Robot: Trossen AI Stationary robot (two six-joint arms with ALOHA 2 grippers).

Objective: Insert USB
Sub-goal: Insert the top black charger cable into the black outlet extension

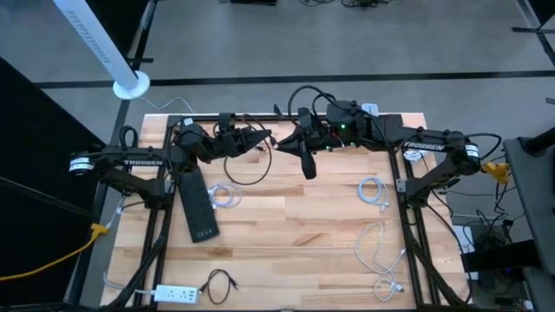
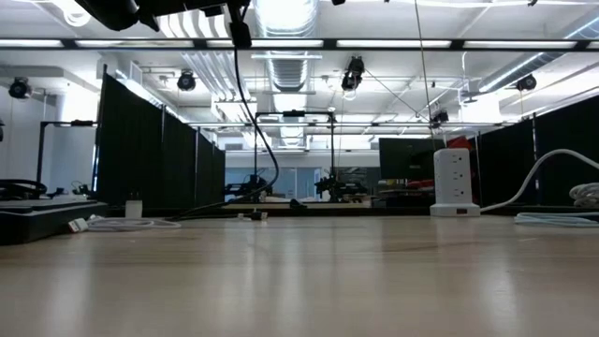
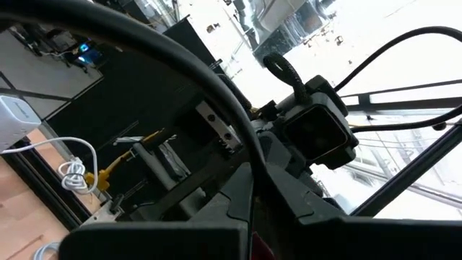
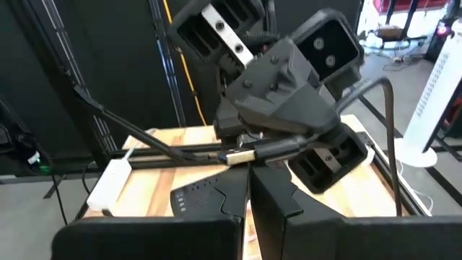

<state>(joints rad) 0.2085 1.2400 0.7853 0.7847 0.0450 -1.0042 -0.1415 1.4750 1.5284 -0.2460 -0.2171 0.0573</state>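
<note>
High over the table's far middle my two grippers face each other. My left gripper (image 1: 263, 139) is shut on a black USB cable's plug (image 4: 267, 152). The plug's metal tip (image 4: 238, 156) points toward the table's front, across my right gripper (image 4: 250, 177). That gripper is shut, and its fingertips stand just under the tip. The black cable (image 3: 180, 65) arcs away from my left fingers and droops in a loop (image 1: 243, 169) toward the table. In the low view the cable (image 2: 257, 140) and dark parts of my arms hang into the picture. My left gripper pinches the plug's black body (image 4: 283, 148) between its two fingers, coming roughly level from the table's left. The metal tip sticks out free beyond the fingers. The plug lies about level, lifted far clear of the table. My right gripper's shut fingertips (image 4: 238, 189) are right below the metal tip; whether they touch it I cannot tell.
A black power strip (image 1: 198, 204) lies on the table's left part, below the grippers. A white tower strip (image 2: 456, 183) stands at the far right, and a white strip (image 1: 178, 295) lies near the front edge. White cable coils (image 1: 373, 189) and a small black cable (image 1: 218, 284) also lie on the wood.
</note>
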